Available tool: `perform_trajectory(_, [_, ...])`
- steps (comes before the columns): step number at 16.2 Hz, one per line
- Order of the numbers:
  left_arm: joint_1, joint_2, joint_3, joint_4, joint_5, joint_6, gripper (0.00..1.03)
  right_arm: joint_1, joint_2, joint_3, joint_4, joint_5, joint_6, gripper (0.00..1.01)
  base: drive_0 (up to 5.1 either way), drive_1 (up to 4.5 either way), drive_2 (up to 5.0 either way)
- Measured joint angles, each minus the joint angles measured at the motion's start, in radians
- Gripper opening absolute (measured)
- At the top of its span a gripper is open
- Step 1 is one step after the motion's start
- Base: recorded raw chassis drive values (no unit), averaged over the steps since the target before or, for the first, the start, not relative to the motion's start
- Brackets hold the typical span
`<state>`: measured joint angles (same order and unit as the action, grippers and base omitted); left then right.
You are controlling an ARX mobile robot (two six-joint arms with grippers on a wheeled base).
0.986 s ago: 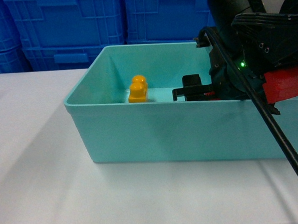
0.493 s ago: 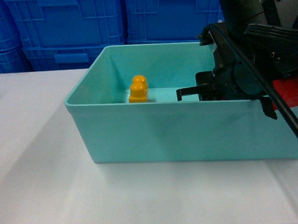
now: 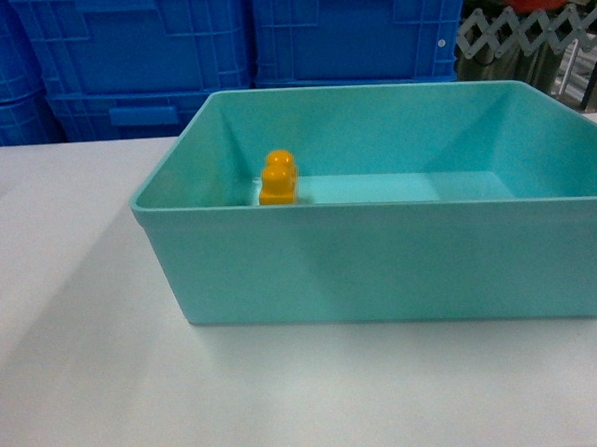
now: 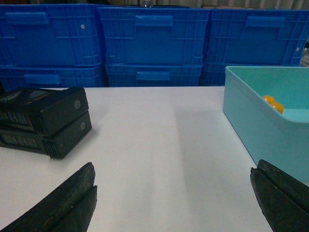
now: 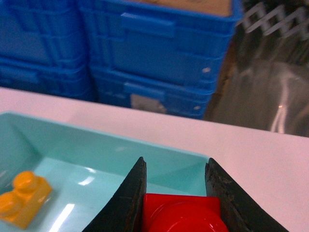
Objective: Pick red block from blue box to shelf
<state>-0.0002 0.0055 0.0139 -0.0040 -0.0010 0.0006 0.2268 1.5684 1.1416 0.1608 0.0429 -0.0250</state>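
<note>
No readable text, number, brand or sign is found in any view. Pale printed markings are carried on the near faces of the two stacked black packs (image 4: pixel 46 121) at about nine o'clock in the left wrist view, but they are too blurred to be read. No lettering is borne by the dark blue crates (image 3: pixel 129 52) at twelve o'clock.

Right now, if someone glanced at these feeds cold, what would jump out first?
The big turquoise blue box fills the head view, with only an orange-yellow brick showing inside, near its back left wall. In the right wrist view, the red block sits pinched between the right claw fingers, above the box's far corner. Dark blue crates wall off the background.
</note>
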Motion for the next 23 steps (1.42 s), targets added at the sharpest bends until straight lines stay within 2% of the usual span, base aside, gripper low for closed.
perform_trajectory(1, [0.0, 0.0, 0.0, 0.0, 0.0, 0.0, 0.98, -0.056, -0.101, -0.071, 0.012, 0.01, -0.017, 0.3, 0.0, 0.0, 0.0])
perform_trajectory(3, [0.0, 0.0, 0.0, 0.0, 0.0, 0.0, 0.98, -0.158, -0.346, -0.256, 0.021, 0.069, -0.058, 0.3, 0.0, 0.0, 0.0])
perform_trajectory(4, [0.0, 0.0, 0.0, 0.0, 0.0, 0.0, 0.98, -0.175, -0.489, -0.346, -0.031, 0.071, -0.058, 0.3, 0.0, 0.0, 0.0])
perform_trajectory(6, [0.0, 0.0, 0.0, 0.0, 0.0, 0.0, 0.98, -0.136, -0.75, -0.504, -0.094, 0.064, -0.063, 0.3, 0.0, 0.0, 0.0])
perform_trajectory(8, [0.0, 0.0, 0.0, 0.0, 0.0, 0.0, 0.98, -0.131, -0.909, -0.604, -0.143, 0.093, -0.045, 0.3, 0.0, 0.0, 0.0])
perform_trajectory(10, [0.0, 0.0, 0.0, 0.0, 0.001, 0.0, 0.98, -0.162, -0.951, -0.643, -0.16, 0.107, -0.008, 0.3, 0.0, 0.0, 0.0])
perform_trajectory(12, [0.0, 0.0, 0.0, 0.0, 0.0, 0.0, 0.98, -0.198, -0.937, -0.647, -0.125, 0.118, 0.031, 0.3, 0.0, 0.0, 0.0])
perform_trajectory(14, [0.0, 0.0, 0.0, 0.0, 0.0, 0.0, 0.98, -0.211, -0.909, -0.645, -0.099, 0.12, 0.057, 0.3, 0.0, 0.0, 0.0])
perform_trajectory(20, [0.0, 0.0, 0.0, 0.0, 0.0, 0.0, 0.98, -0.224, -0.938, -0.633, -0.056, 0.083, 0.058, 0.3, 0.0, 0.0, 0.0])
perform_trajectory(22, [0.0, 0.0, 0.0, 0.0, 0.0, 0.0, 0.98, -0.233, -0.978, -0.631, -0.062, 0.037, 0.049, 0.3, 0.0, 0.0, 0.0])
perform_trajectory(23, [0.0, 0.0, 0.0, 0.0, 0.0, 0.0, 0.98, -0.232, -0.98, -0.631, -0.062, 0.035, 0.046, 0.3, 0.0, 0.0, 0.0])
